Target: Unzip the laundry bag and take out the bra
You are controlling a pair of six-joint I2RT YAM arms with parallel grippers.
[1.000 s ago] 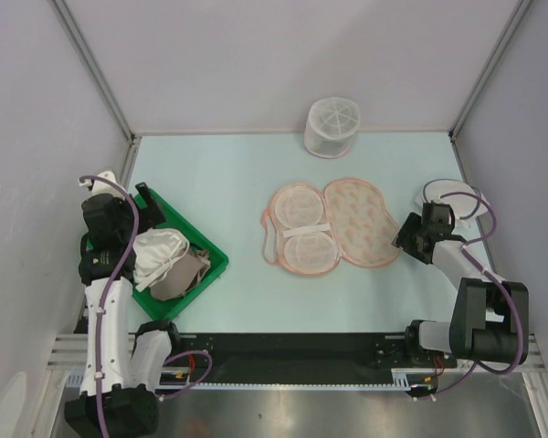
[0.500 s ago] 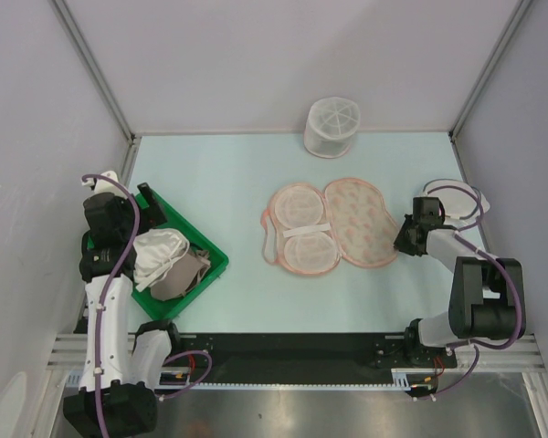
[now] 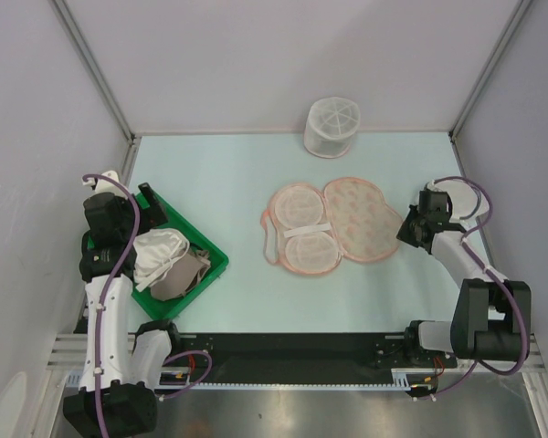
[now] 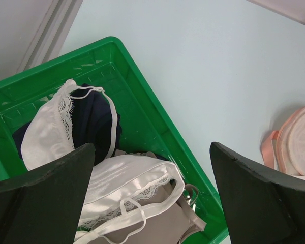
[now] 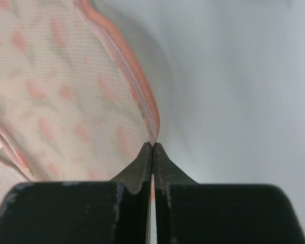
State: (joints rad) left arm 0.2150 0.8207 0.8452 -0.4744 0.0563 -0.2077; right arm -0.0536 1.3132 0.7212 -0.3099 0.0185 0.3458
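Observation:
The peach printed laundry bag point(image 3: 354, 219) lies spread open mid-table, its pale inner half point(image 3: 299, 230) folded out to the left with a white band across it. My right gripper point(image 3: 405, 230) is at the bag's right rim. In the right wrist view it point(image 5: 152, 145) is shut, pinching the pink zip edging of the laundry bag point(image 5: 66, 91). A whitish bra point(image 4: 119, 178) with lace and thin straps lies in the green bin point(image 4: 142, 96); from above, the bra point(image 3: 158, 253) shows at the left. My left gripper point(image 4: 152, 147) hangs open over the bin, holding nothing.
Tan-beige cloth point(image 4: 162, 223) and dark navy cloth point(image 4: 94, 122) share the green bin point(image 3: 216, 255). A white mesh cylinder point(image 3: 331, 126) stands at the back by the wall. Enclosure walls and metal posts close in the table on three sides.
My right gripper has closed its jaws onto the bag's right edge and shifted slightly. The left arm and bin stay where they were.

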